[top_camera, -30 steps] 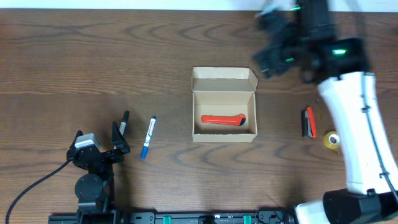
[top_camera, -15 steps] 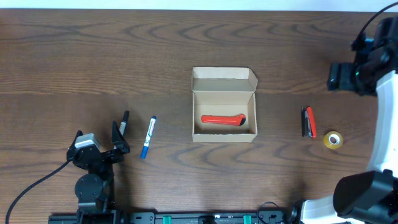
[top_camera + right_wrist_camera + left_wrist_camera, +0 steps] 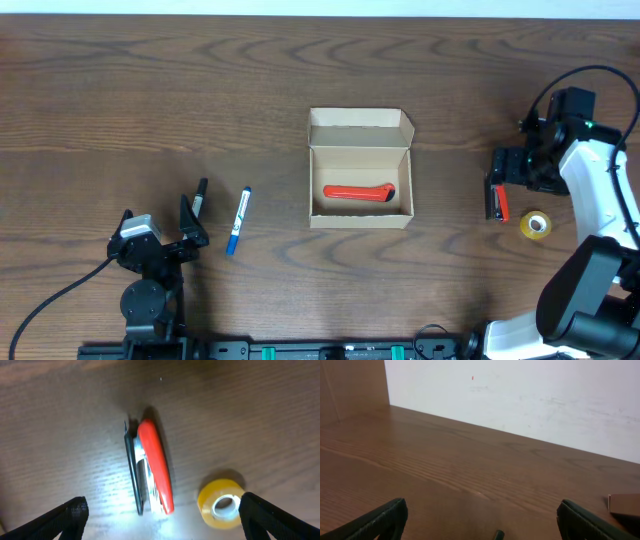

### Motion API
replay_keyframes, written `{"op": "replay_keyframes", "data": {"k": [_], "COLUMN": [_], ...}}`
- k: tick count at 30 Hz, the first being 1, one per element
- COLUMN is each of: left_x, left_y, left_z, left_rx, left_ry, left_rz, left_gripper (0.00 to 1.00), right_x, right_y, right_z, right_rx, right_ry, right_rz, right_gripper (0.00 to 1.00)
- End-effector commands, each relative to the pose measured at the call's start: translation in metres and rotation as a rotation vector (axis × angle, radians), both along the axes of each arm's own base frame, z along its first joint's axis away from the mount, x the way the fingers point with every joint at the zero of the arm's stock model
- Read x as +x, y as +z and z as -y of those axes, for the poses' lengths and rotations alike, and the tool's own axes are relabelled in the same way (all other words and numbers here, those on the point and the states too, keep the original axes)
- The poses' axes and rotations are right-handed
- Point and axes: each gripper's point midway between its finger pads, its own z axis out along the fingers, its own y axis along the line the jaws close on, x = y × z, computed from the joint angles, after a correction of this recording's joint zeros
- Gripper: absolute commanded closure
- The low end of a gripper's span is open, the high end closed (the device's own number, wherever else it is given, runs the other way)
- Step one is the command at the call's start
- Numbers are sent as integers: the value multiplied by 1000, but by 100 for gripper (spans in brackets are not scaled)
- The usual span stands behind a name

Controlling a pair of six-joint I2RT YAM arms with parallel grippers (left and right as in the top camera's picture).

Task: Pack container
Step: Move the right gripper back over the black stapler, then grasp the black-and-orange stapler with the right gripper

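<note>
Overhead: container, flap up, orange-handled tool inside, lies between the two sets of jaws and well apart from both. Blue marker and black pen lie just beside the left gripper, which is held raised, spread wide and empty. The right gripper reaches down over the red-and-black stapler, with the yellow tape roll near.
Left wrist: table and the tip of the black pen between the parted fingers.
Right wrist: stapler between wide-open jaws, touching neither finger, nothing gripped, tape roll just inside one finger.
</note>
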Motion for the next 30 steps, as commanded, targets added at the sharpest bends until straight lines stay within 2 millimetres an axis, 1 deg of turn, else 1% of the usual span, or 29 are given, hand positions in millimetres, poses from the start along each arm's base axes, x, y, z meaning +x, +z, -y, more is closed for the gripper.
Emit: {"op": "replay_keyframes", "data": {"k": [1,9,12,17,22,30], "left_x": [-1,-1,-1,-1,-1,-1], "left_y": [-18,-18,-18,-18,-18,-18], "left_z": [-2,-2,-2,-2,-2,-2], "left_rx": [-6,-6,-6,-6,-6,-6], "left_ry": [13,13,13,14,14,14], "left_rz": [-52,-52,-52,-52,-52,-52], "left_gripper": [5,4,5,5,5,4], "right_x": [0,-3,-5,-5,-10,-25], "right_y": [-14,-56,-67,-69,-72,-88], "right_z": [-4,-8,-9,-9,-10,-15], "right_rx": [26,70,80,82,86,95], "right_ry": [-11,-9,-9,-10,-17,-30], "right_rz": [-17,-122,-147,-154,-168,-196], "right_gripper": [9,12,13,15,15,15]}}
